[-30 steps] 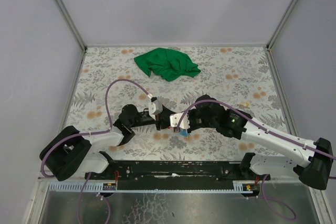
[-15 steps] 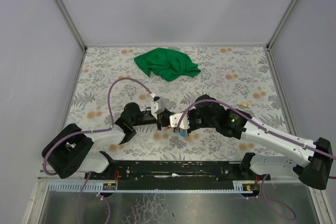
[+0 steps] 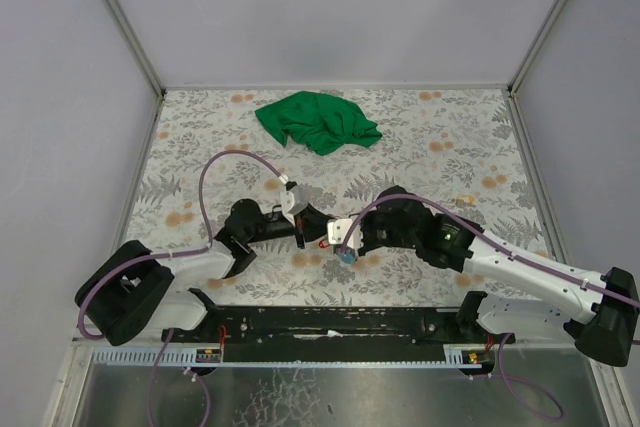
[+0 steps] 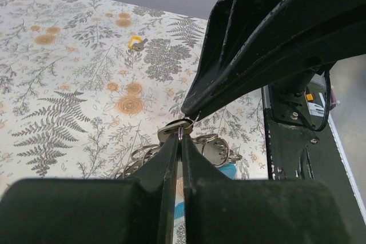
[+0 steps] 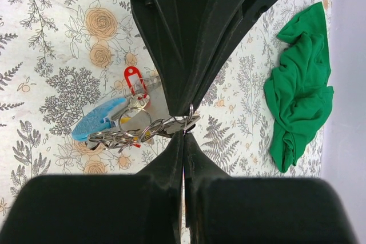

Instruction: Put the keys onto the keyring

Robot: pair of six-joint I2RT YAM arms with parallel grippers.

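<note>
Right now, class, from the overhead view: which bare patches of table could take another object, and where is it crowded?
Bare table: the back-left corner, between the green cloth and the left wall; the back-right stretch, between the cloth and the right wall. Crowded: front centre, where the left gripper and right gripper meet, shut, at the keys and keyring.

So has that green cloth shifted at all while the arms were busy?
No. The green cloth lies in the same spot near the far edge of the table, with the same folds.
</note>
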